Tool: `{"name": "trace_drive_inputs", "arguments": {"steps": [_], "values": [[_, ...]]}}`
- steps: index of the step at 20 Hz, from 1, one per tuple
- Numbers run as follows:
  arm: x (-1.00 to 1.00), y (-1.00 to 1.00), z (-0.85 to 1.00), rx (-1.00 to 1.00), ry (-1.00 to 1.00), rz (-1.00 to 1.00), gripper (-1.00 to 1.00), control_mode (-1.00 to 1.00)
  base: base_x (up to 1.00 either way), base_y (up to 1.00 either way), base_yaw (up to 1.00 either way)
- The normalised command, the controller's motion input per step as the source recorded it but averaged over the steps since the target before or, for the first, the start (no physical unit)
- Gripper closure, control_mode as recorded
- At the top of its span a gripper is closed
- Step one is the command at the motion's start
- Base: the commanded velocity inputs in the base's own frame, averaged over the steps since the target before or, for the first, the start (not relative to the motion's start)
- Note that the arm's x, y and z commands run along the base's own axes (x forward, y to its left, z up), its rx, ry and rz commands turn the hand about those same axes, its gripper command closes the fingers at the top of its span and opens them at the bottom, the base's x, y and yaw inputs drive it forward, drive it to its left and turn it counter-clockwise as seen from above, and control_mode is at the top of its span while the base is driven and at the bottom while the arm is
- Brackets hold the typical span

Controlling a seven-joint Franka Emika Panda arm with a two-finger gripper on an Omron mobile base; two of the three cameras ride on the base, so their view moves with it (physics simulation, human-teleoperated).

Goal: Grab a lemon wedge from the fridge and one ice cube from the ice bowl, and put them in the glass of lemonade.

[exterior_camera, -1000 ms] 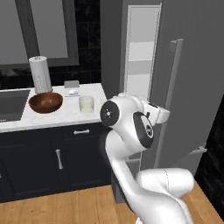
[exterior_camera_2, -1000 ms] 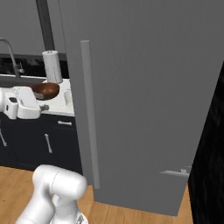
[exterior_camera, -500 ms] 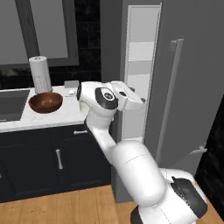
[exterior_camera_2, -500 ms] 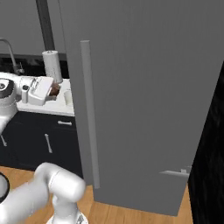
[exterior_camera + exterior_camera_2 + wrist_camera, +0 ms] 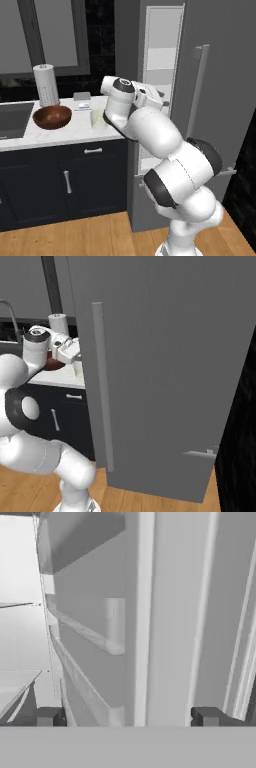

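Rendered frames, even diffuse light, no glare spots. Left base view: moderately bright; the fridge point(image 5: 210, 60) interior strip reads pale, nearly washed out; the counter point(image 5: 60, 132) is light, dark cabinets below lose detail. Right base view: flat grey door, soft shading gradient; far right edge drops to near black. Hand view: low contrast, grey-white, soft blur throughout, left side brightest. Edges slightly coarse from low resolution; no visible lens distortion.

Arm point(image 5: 165, 150) is all glossy white, made of fat rounded segments with dark grey rings at the joints. Hand point(image 5: 147, 97) is a boxy white block, and the two finger tips point(image 5: 49, 717) are small, square and dark.
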Motion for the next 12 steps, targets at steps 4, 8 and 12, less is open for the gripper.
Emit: {"name": "trace_drive_inputs", "arguments": {"steps": [4,8,12], "values": [[-0.74,-1.0,0.0,0.15,0.0,-0.04,-1.0,-1.0,0.0,0.0,0.0],[-1.0,-1.0,0.0,0.24,0.0,-0.04,-1.0,-1.0,0.0,0.0,0.0],[-1.0,-1.0,0.05,0.28,0.0,-0.03,-1.0,-1.0,0.0,0.0,0.0]]}}
